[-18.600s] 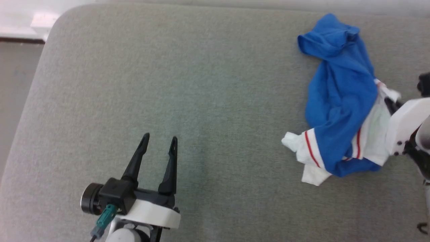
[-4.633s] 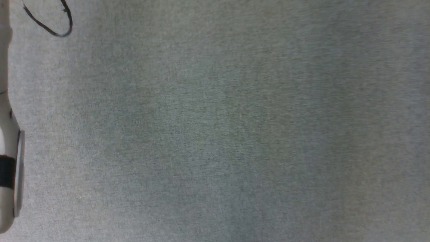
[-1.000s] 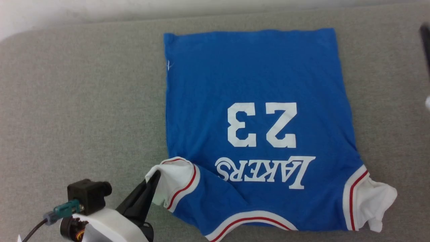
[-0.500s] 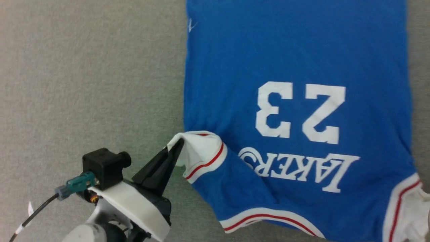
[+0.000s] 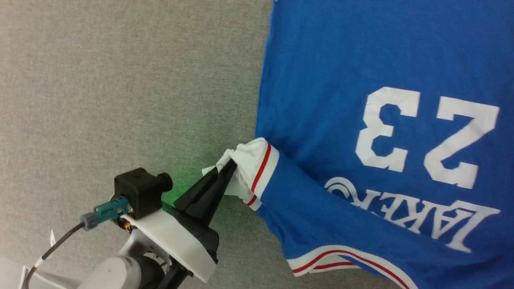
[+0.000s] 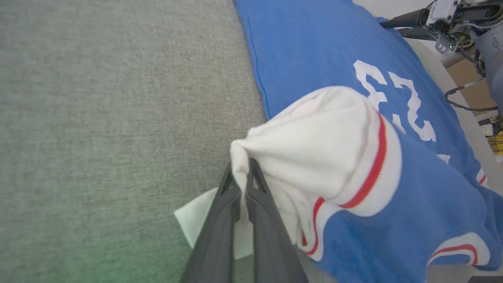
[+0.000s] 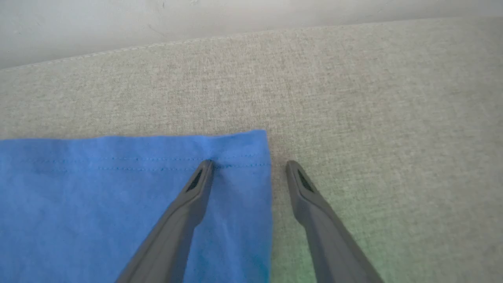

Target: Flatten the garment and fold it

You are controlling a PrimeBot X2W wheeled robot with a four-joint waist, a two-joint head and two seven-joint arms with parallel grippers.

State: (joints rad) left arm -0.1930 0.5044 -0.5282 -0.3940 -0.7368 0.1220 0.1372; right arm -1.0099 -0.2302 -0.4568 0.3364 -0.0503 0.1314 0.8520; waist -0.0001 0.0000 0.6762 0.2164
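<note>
The garment point(image 5: 341, 80), a royal-blue jersey with white "23" and "LAKERS" print, lies spread print-up on the grey cushion point(image 5: 120, 80). My left gripper point(image 5: 229, 168) is shut on its white, red-trimmed sleeve point(image 5: 251, 164) and holds that sleeve bunched and lifted at the jersey's left side. The left wrist view has the sleeve point(image 6: 314, 145) pinched between the closed fingers point(image 6: 220, 220). My right gripper point(image 7: 248, 164) stands open over the hem corner of the garment point(image 7: 118, 204), one finger over the blue cloth and the other over the bare cushion.
Grey cushion point(image 7: 373, 98) stretches left of the jersey and beyond the hem, with its far edge point(image 7: 118, 51) against a pale wall. The right arm's dark links and cables point(image 6: 459, 19) rise past the jersey's far side in the left wrist view.
The head camera has shifted, so the jersey sits farther right and larger in the picture. My left gripper still pinches the white sleeve, now drawn out more to the jersey's left.
</note>
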